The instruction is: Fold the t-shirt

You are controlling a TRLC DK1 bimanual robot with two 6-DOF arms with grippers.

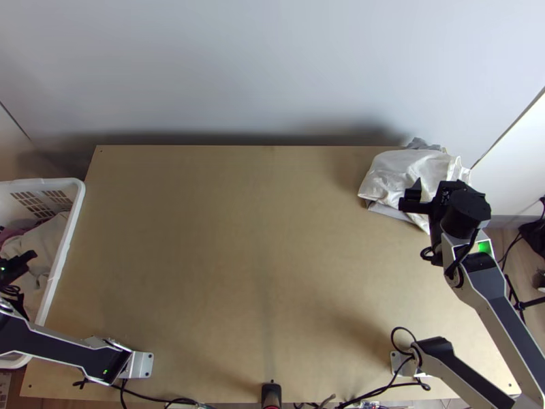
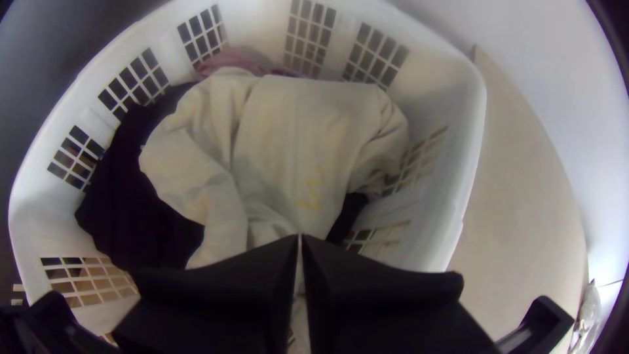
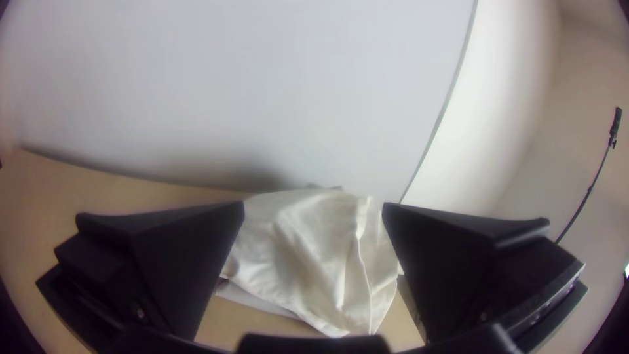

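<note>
While the white cloth (image 1: 409, 167) is lying roughly folded and wrinkled at the two o'clock corner of the table (image 1: 238, 238), the right gripper (image 3: 313, 210) is hovering by it, fingers spread and seemingly gripping nothing. Toward nine o'clock, the left gripper (image 2: 301, 237) is hanging over the basket (image 2: 452, 131), fingers pressed together, above a bunched pale garment (image 2: 301, 131). If the t-shirt is lying at two o'clock, folding is looking largely done, with perhaps some smoothing remaining; if it is lying in the basket, the whole fold is remaining.
</note>
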